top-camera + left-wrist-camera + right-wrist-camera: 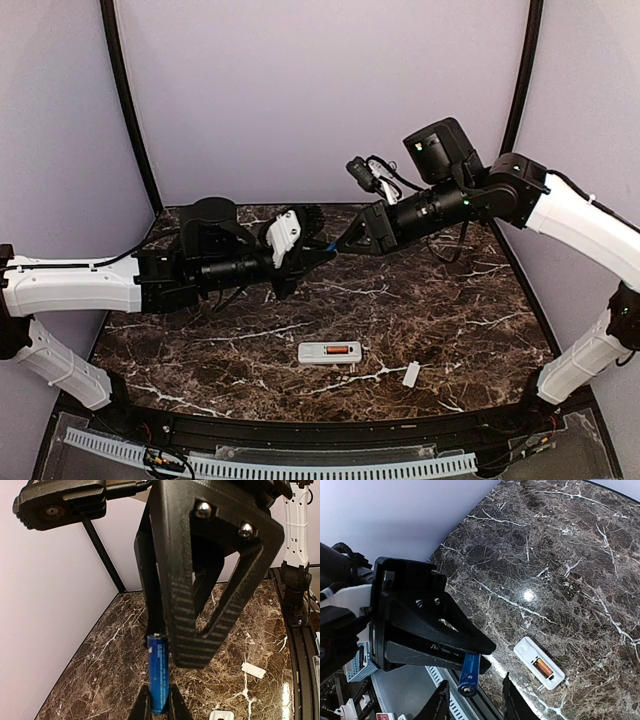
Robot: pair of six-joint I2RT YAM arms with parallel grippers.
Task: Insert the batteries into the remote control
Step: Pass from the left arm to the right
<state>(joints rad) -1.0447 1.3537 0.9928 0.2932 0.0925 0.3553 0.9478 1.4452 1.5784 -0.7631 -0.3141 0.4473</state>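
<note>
The left gripper (158, 710) pinches a blue battery (158, 672) and holds it up so the right gripper (475, 694), fingers apart by its tip, can probably take it. The remote (330, 352) lies below on the table (480, 310), bay up.

Pale lilac walls (320, 90); black corner poles (128, 110); dark white-veined marble table (440, 300); bright glare spot (528, 596), perhaps overhead lamp.

Held battery (159, 675) is blue; second battery (542, 667) in the bay is orange-red. Remote (329, 352) and loose cover (411, 374) are plain white. Table (450, 300) is dark brown marble pattern with white veins, walls (320, 90) pale lilac
</note>
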